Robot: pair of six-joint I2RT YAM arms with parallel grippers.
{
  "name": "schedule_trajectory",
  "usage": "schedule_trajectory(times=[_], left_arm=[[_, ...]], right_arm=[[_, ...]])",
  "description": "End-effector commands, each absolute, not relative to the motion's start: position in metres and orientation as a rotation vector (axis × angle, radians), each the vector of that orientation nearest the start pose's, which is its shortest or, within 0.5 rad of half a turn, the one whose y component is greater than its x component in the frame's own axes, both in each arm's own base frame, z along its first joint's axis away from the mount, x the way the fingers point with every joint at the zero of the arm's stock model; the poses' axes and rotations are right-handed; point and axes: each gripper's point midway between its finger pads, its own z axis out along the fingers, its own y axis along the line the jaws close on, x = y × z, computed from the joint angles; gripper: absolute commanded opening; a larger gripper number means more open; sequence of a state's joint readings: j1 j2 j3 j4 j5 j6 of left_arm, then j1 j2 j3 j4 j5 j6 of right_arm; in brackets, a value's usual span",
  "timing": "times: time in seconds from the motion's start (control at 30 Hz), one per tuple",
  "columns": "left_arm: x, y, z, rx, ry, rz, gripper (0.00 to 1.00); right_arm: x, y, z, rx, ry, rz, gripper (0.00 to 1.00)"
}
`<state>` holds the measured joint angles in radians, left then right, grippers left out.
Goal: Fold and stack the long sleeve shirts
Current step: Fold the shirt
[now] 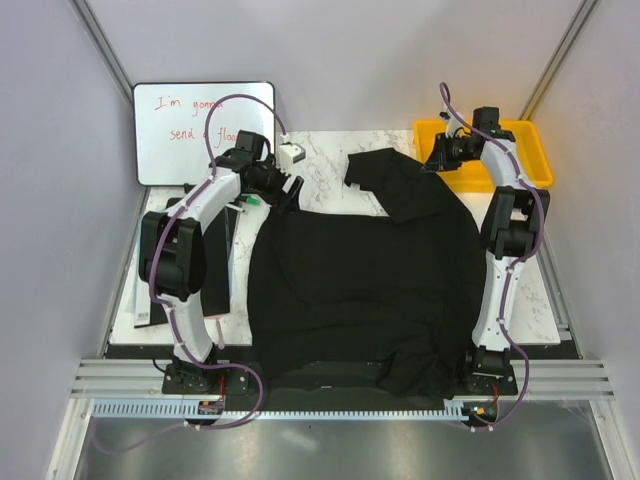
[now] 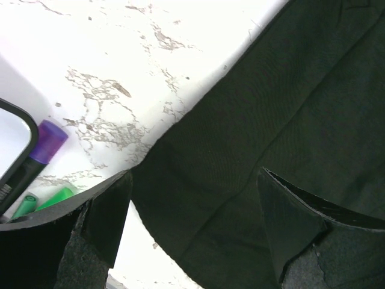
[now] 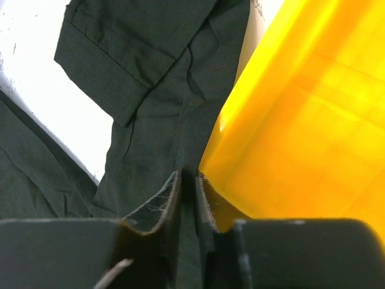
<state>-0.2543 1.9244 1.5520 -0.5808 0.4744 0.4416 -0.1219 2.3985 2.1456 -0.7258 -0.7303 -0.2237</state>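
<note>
A black long sleeve shirt (image 1: 360, 270) lies spread over the marble table, one sleeve reaching toward the back right. In the right wrist view that sleeve's cuff (image 3: 102, 66) lies flat on the white top. My right gripper (image 1: 432, 158) sits at the sleeve's outer edge beside the yellow bin. Its fingers (image 3: 189, 174) are shut on a thin fold of the black cloth (image 3: 150, 90). My left gripper (image 1: 290, 190) hovers over the shirt's back left edge. It stands open (image 2: 194, 174), its jaws wide apart, with the dark fabric (image 2: 271, 108) below them and nothing gripped.
A yellow bin (image 1: 530, 165) stands at the back right, its wall (image 3: 301, 120) right against the pinched cloth. A whiteboard (image 1: 200, 130) leans at the back left. Purple (image 2: 45, 144) and green (image 2: 54, 198) markers lie near the left gripper. A flat black board (image 1: 218, 270) lies at the left.
</note>
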Motion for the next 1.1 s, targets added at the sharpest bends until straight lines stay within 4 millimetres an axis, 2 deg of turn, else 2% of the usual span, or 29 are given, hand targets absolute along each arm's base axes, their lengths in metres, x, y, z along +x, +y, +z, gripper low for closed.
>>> schedule_trajectory(times=[0.0,0.1,0.37,0.4,0.47,0.6,0.77,0.9,1.07], left_arm=[[0.459,-0.179,0.123,0.959,2.196,-0.511,0.89],[0.464,-0.179,0.121,0.964,2.191,-0.510,0.88],[0.487,-0.183,0.109,1.151,2.100,-0.469,0.80],[0.490,-0.182,0.098,1.177,2.109,-0.458,0.79],[0.497,-0.177,0.090,1.252,2.083,-0.396,0.76],[0.497,-0.168,0.070,1.378,2.064,-0.330,0.66],[0.492,-0.158,0.050,1.439,2.108,-0.302,0.61],[0.491,-0.155,0.040,1.456,2.124,-0.298,0.58],[0.493,-0.154,0.041,1.469,2.117,-0.278,0.50]], right_arm=[[0.561,0.044,0.144,-0.439,2.215,0.754,0.15],[0.558,0.046,0.150,-0.445,2.206,0.761,0.00],[0.549,0.053,0.177,-0.465,2.150,0.814,0.00],[0.548,0.054,0.178,-0.462,2.150,0.823,0.00],[0.547,0.053,0.179,-0.456,2.151,0.828,0.00],[0.545,0.055,0.183,-0.457,2.145,0.836,0.00],[0.544,0.055,0.189,-0.461,2.133,0.835,0.00],[0.544,0.054,0.188,-0.460,2.135,0.835,0.00],[0.545,0.051,0.188,-0.458,2.139,0.815,0.00]])
